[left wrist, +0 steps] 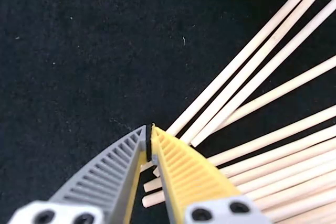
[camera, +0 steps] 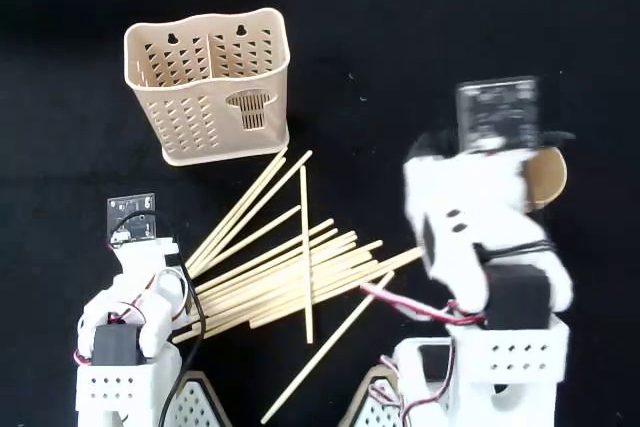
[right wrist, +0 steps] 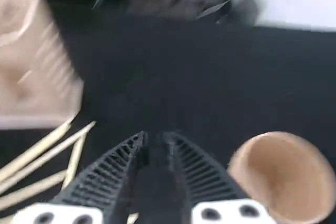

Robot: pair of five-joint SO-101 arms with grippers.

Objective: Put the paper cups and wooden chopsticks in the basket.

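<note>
High view first: the basket stands upright at the far left of the black table, and the chopsticks lie fanned out in front of it, the spread running from the basket's foot down between the two arms. One stick lies across the pile, and another lies apart on the near side, slanting toward the right arm. A cup peeks out from behind that arm, partly hidden by it.

Over to the left wrist view: the left end effector is closed, grey and yellow tips pressed together right over the near ends of the chopsticks. Whether it touches them, I cannot tell.

Right wrist view now: the right end effector hangs above the table with only a narrow slit between its jaws and nothing in it. The cup sits just beside it, mouth tilted toward the camera, and the basket is well off to the other side.
</note>
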